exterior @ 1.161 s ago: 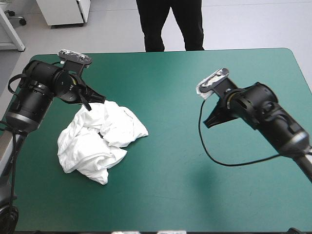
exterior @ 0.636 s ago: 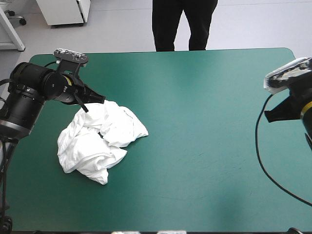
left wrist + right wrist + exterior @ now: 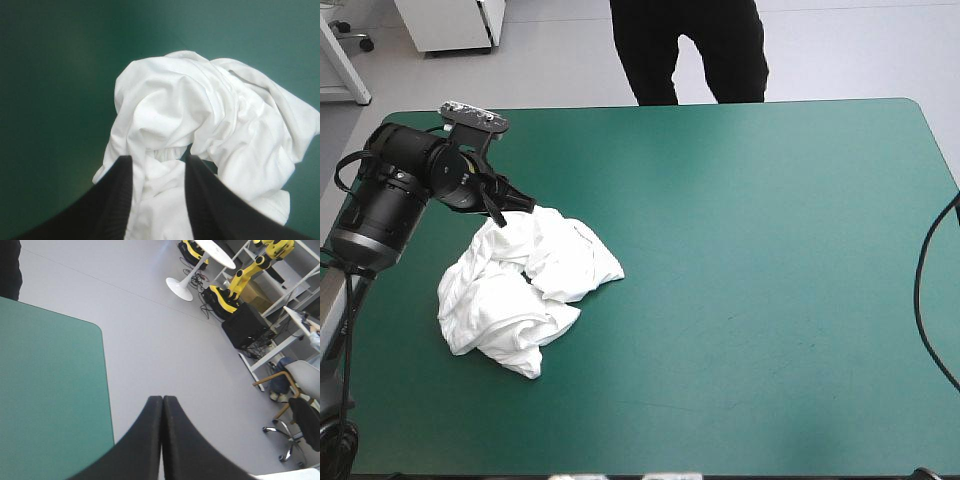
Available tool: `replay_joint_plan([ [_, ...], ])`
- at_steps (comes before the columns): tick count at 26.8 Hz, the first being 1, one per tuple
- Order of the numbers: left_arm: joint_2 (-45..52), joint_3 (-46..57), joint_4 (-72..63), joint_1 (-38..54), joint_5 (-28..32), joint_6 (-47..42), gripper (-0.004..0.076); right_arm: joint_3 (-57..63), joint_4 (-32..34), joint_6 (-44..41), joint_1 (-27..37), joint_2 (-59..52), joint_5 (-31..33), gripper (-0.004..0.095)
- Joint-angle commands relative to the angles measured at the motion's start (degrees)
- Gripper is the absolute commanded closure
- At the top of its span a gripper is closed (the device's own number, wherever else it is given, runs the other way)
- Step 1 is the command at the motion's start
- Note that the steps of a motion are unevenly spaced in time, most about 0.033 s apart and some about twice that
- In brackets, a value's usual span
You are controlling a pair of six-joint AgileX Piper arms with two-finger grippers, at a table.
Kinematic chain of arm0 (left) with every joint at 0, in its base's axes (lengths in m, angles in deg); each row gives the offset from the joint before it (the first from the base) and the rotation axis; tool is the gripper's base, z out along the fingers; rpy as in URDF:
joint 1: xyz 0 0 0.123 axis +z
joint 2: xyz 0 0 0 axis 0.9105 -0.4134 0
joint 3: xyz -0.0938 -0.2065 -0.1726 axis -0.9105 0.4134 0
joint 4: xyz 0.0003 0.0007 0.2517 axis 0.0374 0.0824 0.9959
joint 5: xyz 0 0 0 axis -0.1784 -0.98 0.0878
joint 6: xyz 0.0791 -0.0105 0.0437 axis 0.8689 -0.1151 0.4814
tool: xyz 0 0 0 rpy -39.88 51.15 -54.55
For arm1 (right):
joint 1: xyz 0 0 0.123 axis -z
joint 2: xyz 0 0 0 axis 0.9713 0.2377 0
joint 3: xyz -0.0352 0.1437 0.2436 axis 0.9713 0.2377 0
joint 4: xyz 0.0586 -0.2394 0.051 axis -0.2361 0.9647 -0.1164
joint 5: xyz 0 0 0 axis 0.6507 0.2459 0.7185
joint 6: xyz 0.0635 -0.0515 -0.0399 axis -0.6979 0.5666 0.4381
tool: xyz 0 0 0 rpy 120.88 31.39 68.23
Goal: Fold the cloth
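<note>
From the high view, the T-shirt (image 3: 525,290) lies as a crumpled white heap on the left half of the bench (image 3: 770,250), closer to the bench's middle than to its left edge. Its long axis runs on a slant, from a fuller lobe toward the bench's near-left corner to a flatter lobe pointing toward the far right. The left gripper (image 3: 515,207) reaches in from the bench's left side, its black tips at the heap's far edge. The right gripper is out of this view.

In the left wrist view, the left gripper (image 3: 159,162) has its fingers (image 3: 107,200) parted a moderate way, with nothing pinched. White folds show in the gap and spread ahead of it. The T-shirt (image 3: 200,110) bunches into a rounded hump, with the bench's (image 3: 50,75) teal-green cover around it.

In the right wrist view, the right gripper (image 3: 162,397) has its fingers pressed together in one pointed arch, holding nothing. It hangs beyond a rounded corner of the bench (image 3: 50,390), over the floor.
</note>
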Motion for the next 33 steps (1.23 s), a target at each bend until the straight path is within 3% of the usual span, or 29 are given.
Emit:
replay_joint_plan([
  [1,-0.09,-1.51,0.98,0.04,-1.68,0.0,0.0386,-1.77,-2.92,-0.11,0.54,-0.34,-0.14,0.0926],
  [7,-10.29,-1.51,-0.02,3.5,-0.19,0.0,0.0381,-1.77,-17.87,0.39,0.54,-0.34,-0.14,0.0925],
  [10,-13.22,-1.51,-2.78,5.97,0.76,0.33,0.035,-1.67,-21.18,0.63,0.54,-0.34,-0.14,0.0925],
  [17,-19.23,-1.51,-7.18,7.59,2.61,3.08,0.0292,-1.67,-22.53,0.79,0.54,-0.34,-0.14,0.0925],
  [28,-30.09,-1.51,-11.8,7.37,2.87,3.08,0.029,-1.67,-22.41,1.49,0.54,-0.34,-0.14,0.0925],
  [31,-31.73,-1.51,-12.84,7.37,2.62,3.08,0.0356,-1.67,-22.28,1.49,0.54,-0.34,-0.14,0.0925],
  [33,-32.28,-1.51,-14.19,7.37,2.37,3.08,0.0504,-1.67,-22.28,1.2,0.54,-0.34,-0.14,0.0925],
])
